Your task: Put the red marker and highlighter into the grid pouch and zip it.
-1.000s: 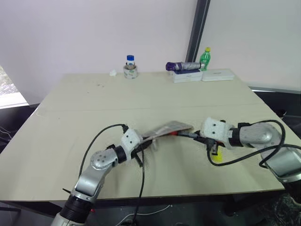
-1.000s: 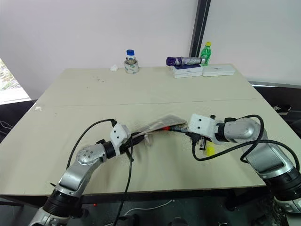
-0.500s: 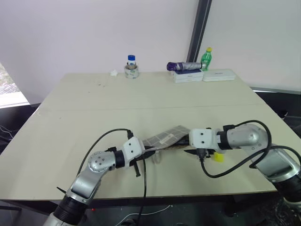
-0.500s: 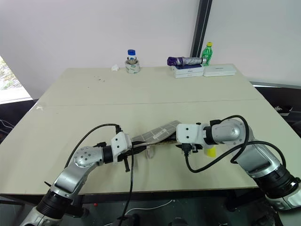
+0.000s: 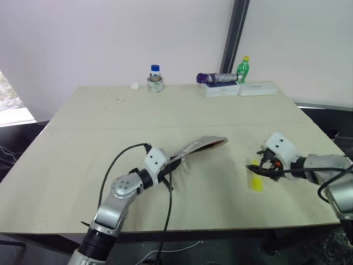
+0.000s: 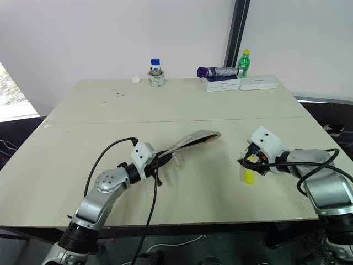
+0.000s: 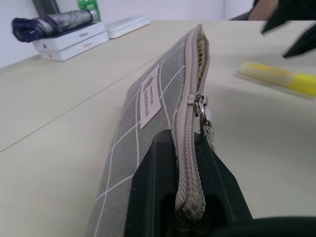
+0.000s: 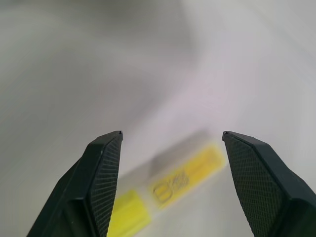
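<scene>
Left end effector (image 5: 175,162) clamped on grid pouch (image 5: 199,147), mouth open. My right end effector (image 8: 170,148) agape, empty, above highlighter (image 5: 255,180) at pouch's four o'clock. Next: descend, pinch.

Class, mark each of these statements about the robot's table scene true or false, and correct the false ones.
1. The left gripper is shut on the grid pouch. True.
2. The highlighter is already inside the pouch. False: it lies on the table, in front of the right gripper.
3. The right gripper is open, with nothing between its fingers. True.
4. The pouch lies flat on the table. False: its far end is lifted off the surface, held up by the left gripper.
5. The pouch's zipper is fully closed. False: in the left wrist view it is open beyond the zipper pull.
6. A green bottle stands at the table's far edge. True.
</scene>
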`<state>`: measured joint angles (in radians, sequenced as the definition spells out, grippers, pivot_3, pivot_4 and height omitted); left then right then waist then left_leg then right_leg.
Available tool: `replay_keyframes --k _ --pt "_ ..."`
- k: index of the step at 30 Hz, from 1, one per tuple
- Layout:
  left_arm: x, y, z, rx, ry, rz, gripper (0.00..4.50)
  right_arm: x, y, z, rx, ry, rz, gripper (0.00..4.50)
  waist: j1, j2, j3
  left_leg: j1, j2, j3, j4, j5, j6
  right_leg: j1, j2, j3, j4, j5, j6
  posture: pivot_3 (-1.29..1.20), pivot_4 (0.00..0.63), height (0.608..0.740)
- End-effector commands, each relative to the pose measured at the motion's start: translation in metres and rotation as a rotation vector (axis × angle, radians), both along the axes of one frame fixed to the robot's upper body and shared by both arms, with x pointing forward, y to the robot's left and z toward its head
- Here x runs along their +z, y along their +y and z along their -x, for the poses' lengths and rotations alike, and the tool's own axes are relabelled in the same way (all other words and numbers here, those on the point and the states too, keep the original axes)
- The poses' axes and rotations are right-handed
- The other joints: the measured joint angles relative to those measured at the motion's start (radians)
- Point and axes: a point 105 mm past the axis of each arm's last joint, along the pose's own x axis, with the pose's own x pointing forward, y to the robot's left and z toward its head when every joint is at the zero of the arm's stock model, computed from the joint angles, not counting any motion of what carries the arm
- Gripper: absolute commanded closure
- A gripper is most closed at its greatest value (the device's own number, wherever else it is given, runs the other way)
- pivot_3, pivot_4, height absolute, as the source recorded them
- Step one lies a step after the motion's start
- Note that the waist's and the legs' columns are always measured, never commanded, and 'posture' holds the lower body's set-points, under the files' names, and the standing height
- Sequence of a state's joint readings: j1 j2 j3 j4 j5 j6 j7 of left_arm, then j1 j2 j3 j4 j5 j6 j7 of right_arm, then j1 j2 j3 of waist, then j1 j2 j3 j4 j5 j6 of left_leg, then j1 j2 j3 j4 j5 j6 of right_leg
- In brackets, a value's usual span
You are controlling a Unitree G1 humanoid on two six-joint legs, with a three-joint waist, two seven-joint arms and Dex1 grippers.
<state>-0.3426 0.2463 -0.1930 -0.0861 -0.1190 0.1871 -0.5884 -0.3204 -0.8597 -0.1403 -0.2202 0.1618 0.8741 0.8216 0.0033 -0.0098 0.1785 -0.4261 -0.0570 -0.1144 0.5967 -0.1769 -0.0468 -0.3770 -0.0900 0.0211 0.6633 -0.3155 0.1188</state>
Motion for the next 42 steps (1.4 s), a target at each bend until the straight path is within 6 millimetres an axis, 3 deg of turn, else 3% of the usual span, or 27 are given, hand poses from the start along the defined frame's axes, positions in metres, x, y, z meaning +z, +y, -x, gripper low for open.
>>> replay_keyframes --k 1,6,11,14,17,18,20,22,26,28,33,42 --pt "0.01 -0.002 -0.004 0.024 -0.04 0.027 4.5 -0.003 -0.016 0.002 -0.172 0.017 -0.073 1.16 0.004 0.0 0.0 0.0 0.0 0.0 0.0 0.0 0.0 0.0 0.0 0.0 0.0 0.0 0.0 0.0 0.15 0.74" --pt "0.01 -0.005 -0.005 0.024 -0.036 0.045 4.5 -0.026 -0.029 0.008 -0.331 0.091 -0.086 1.16 0.008 0.0 0.0 0.0 0.0 0.0 0.0 0.0 0.0 0.0 0.0 0.0 0.0 0.0 0.0 0.0 0.15 0.74" --pt "0.01 -0.007 -0.003 0.001 -0.038 0.042 4.5 -0.039 -0.026 0.014 -0.389 0.159 -0.156 1.16 0.01 0.0 0.0 0.0 0.0 0.0 0.001 0.0 0.0 0.002 0.0 -0.001 0.0 0.0 0.0 0.0 0.15 0.74" --pt "0.01 -0.006 -0.003 -0.002 -0.039 0.041 4.5 -0.042 -0.02 0.016 -0.383 0.187 -0.186 2.07 0.01 0.0 0.0 0.0 -0.001 0.0 0.001 0.0 0.0 0.003 0.0 -0.002 -0.001 0.0 0.0 0.0 0.15 0.74" --pt "0.011 -0.007 -0.003 -0.004 -0.042 0.04 4.5 -0.04 -0.019 0.014 -0.388 0.184 -0.193 3.56 0.009 0.0 0.0 0.0 -0.001 0.0 0.001 0.0 0.0 0.003 0.0 -0.002 -0.001 0.0 0.0 0.0 0.15 0.74" --pt "0.011 -0.007 -0.003 -0.005 -0.043 0.04 4.5 -0.038 -0.019 0.014 -0.388 0.18 -0.19 3.68 0.009 0.0 0.0 0.0 -0.001 0.0 0.001 0.0 0.0 0.003 0.0 -0.002 -0.001 0.0 0.0 0.0 0.15 0.74" --pt "0.011 -0.007 -0.003 -0.006 -0.045 0.04 4.5 -0.032 -0.018 0.011 -0.356 0.15 -0.158 3.68 0.009 0.0 0.0 0.0 -0.001 0.0 0.001 0.0 0.0 0.003 0.001 -0.002 -0.001 0.0 0.0 0.0 0.15 0.74" --pt "0.012 -0.007 -0.002 -0.011 -0.051 0.038 4.5 -0.012 -0.009 0.006 -0.24 0.056 -0.064 3.68 0.009 0.0 0.0 0.0 -0.001 0.0 0.001 0.0 0.0 0.003 0.0 -0.002 -0.001 0.0 0.0 0.0 0.15 0.74" --pt "0.013 -0.008 0.001 -0.038 -0.061 0.019 4.5 0.034 0.026 0.01 0.088 -0.11 0.112 3.68 0.004 0.001 0.001 0.0 -0.001 0.001 0.001 0.0 0.0 0.002 0.0 -0.002 -0.001 0.0 0.001 0.0 0.15 0.74" --pt "0.013 -0.008 0.001 -0.048 -0.065 0.011 4.5 0.048 0.039 0.014 0.184 -0.141 0.143 3.68 -0.002 0.001 0.001 0.0 0.0 0.001 0.0 0.0 0.0 0.001 0.001 -0.002 -0.001 0.0 0.001 0.0 0.15 0.74" --pt "0.013 -0.009 0.001 -0.059 -0.072 0.005 4.5 0.054 0.051 0.016 0.28 -0.147 0.217 3.68 0.004 0.0 0.001 0.0 0.0 0.0 0.0 0.0 0.0 0.002 0.001 -0.003 -0.002 0.0 0.0 0.0 0.15 0.74" --pt "0.014 -0.013 0.005 -0.074 -0.083 -0.001 4.5 0.05 0.052 0.013 0.297 -0.12 0.228 3.68 0.008 0.0 0.001 -0.001 0.0 0.0 0.0 0.0 0.0 0.002 0.0 -0.002 -0.002 0.0 0.0 0.0 0.15 0.74"
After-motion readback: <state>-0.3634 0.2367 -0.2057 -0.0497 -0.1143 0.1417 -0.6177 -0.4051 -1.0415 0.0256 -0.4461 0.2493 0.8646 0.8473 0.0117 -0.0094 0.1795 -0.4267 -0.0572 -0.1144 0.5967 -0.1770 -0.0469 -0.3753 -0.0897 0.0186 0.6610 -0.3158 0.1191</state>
